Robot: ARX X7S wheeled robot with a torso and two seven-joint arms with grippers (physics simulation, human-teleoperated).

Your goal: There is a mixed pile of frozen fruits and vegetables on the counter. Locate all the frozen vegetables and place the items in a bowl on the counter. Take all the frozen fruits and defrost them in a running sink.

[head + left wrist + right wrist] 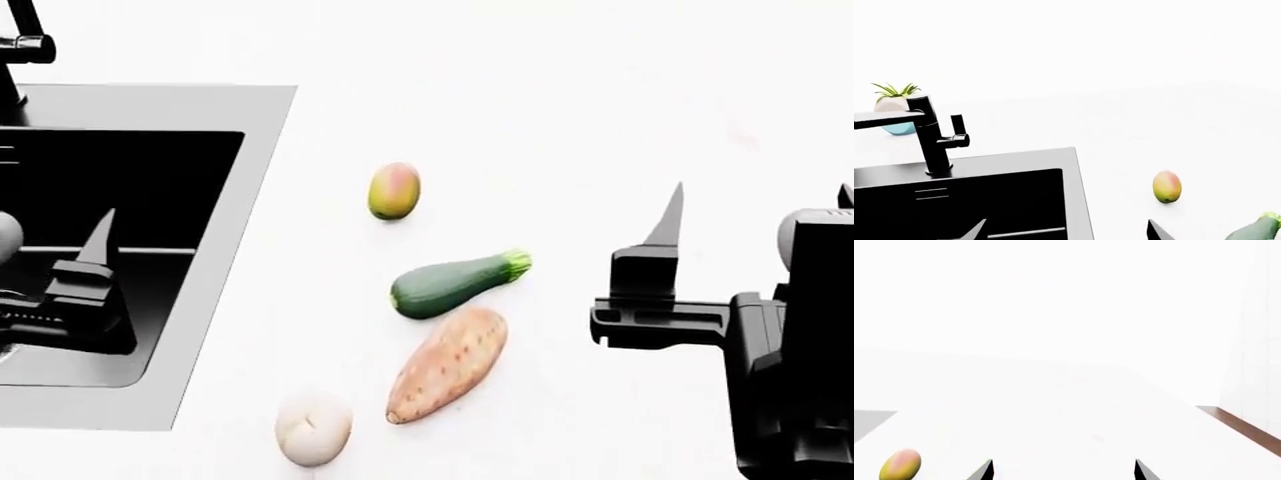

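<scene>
Green zucchini (458, 284) lies between sink (262, 200) and my wide-open, empty right gripper (754, 215), long axis pointing toward it, nearer than my left gripper (47, 235), also open.

- Wall: plain white, brightly overexposed.
- Potted plant (895, 107): spiky green leaves, white and light-blue pot, behind the faucet.
- Brown wooden strip (1244, 427): along the right edge.

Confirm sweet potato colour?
Orange-pink with small darker speckles; sweet potato shows best in the head view.
</scene>
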